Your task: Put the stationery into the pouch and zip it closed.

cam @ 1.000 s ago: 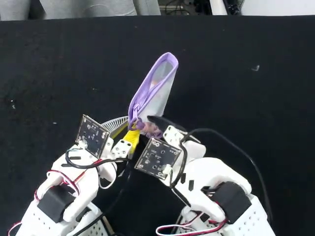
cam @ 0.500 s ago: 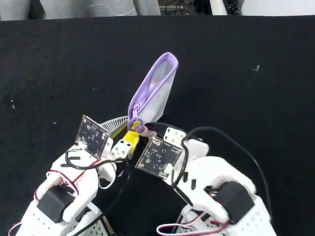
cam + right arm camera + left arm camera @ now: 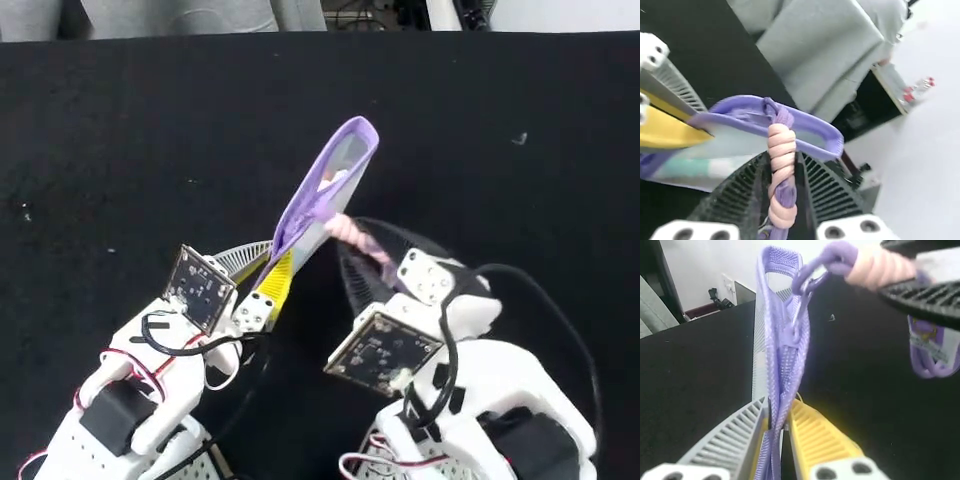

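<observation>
The pouch [image 3: 338,170] is at centre frame over the black tabletop [image 3: 520,200], its lower end clenched in the left hand [image 3: 272,264]. The right hand [image 3: 365,250] grasps the pink zip pull [image 3: 350,232]. Since a second ago this hand has swung right, drawing the pull from beside the left hand up to the pouch's middle. The pouch's top has shifted right.

A lab-style workroom is indicated.
Beyond the left gripper [image 3: 781,412], a black-covered table [image 3: 690,370], a white wall [image 3: 705,267] and a wall socket [image 3: 730,284] are seen.
</observation>
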Robot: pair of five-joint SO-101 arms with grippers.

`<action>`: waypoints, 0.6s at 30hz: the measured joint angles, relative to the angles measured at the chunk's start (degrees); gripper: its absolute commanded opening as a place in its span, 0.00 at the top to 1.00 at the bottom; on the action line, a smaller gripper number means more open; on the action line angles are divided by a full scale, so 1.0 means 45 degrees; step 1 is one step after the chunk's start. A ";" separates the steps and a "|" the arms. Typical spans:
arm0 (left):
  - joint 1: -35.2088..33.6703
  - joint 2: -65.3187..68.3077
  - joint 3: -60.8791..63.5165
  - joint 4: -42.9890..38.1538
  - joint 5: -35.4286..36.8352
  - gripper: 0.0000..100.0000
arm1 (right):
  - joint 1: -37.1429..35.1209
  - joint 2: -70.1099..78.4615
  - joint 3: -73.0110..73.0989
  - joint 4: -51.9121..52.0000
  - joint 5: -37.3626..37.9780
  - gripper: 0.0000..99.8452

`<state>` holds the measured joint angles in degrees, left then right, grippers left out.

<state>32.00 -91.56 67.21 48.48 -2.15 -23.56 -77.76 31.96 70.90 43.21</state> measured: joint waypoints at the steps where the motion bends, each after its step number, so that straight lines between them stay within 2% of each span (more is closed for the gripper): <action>1: 0.0000 0.0000 0.0000 -0.0020 0.0000 0.97 | 0.0254 0.0000 0.0000 -0.0137 0.0039 0.99; 13: 0.0000 0.0000 0.0000 0.0020 0.0020 0.97 | 0.2208 -0.0137 -0.0039 -0.1680 0.0645 0.99; 18: -0.0020 0.0000 0.0000 0.0020 0.0020 0.97 | 0.2755 0.1250 -0.0215 -0.2012 0.0352 0.97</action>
<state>31.91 -91.56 67.21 48.57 -2.07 -11.16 -72.13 30.99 61.85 44.79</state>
